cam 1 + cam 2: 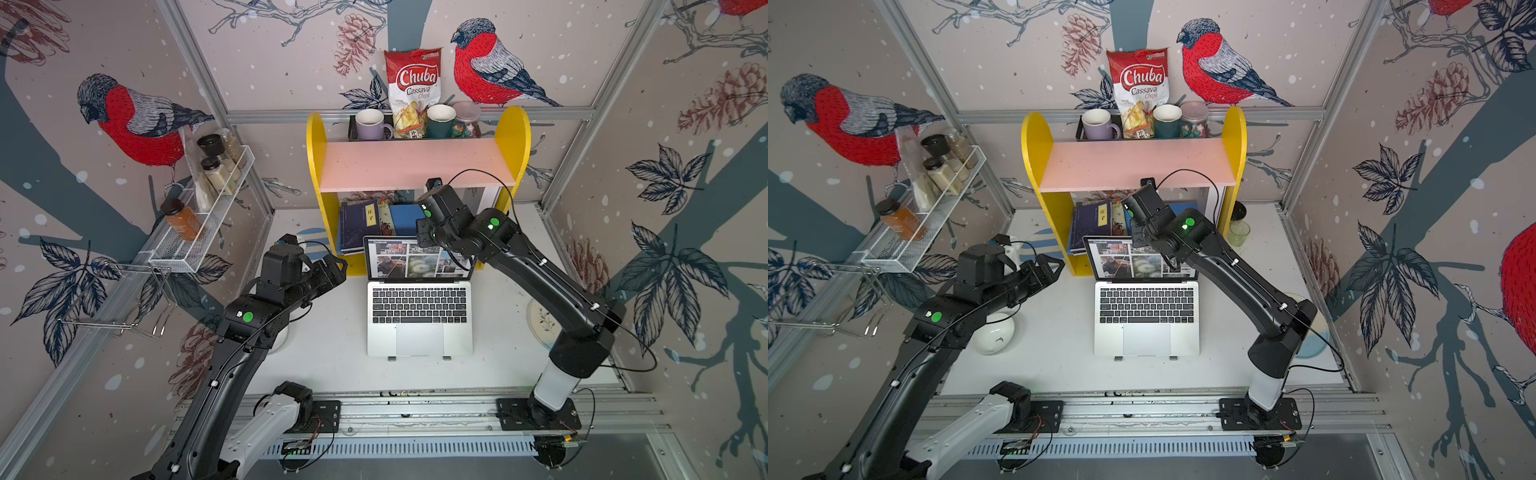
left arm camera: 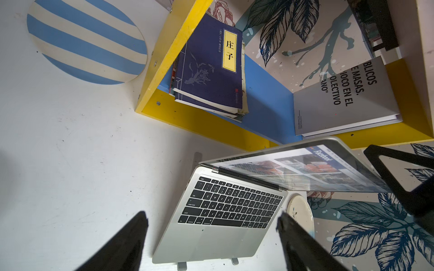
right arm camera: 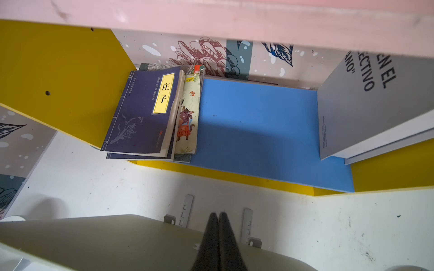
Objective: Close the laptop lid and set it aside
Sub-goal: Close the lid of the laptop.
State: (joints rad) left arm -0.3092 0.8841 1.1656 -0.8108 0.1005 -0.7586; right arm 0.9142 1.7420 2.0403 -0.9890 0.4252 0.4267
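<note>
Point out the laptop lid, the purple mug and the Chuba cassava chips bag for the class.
laptop lid (image 1: 399,261): in a top view, on the lit display.
purple mug (image 1: 369,130): in a top view, on its outer wall.
Chuba cassava chips bag (image 1: 412,79): in a top view, on the red logo.

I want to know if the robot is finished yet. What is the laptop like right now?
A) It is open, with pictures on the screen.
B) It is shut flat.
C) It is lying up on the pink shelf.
A: the laptop lid stands up from the rest of the laptop, with a page of photos showing on it.
</note>
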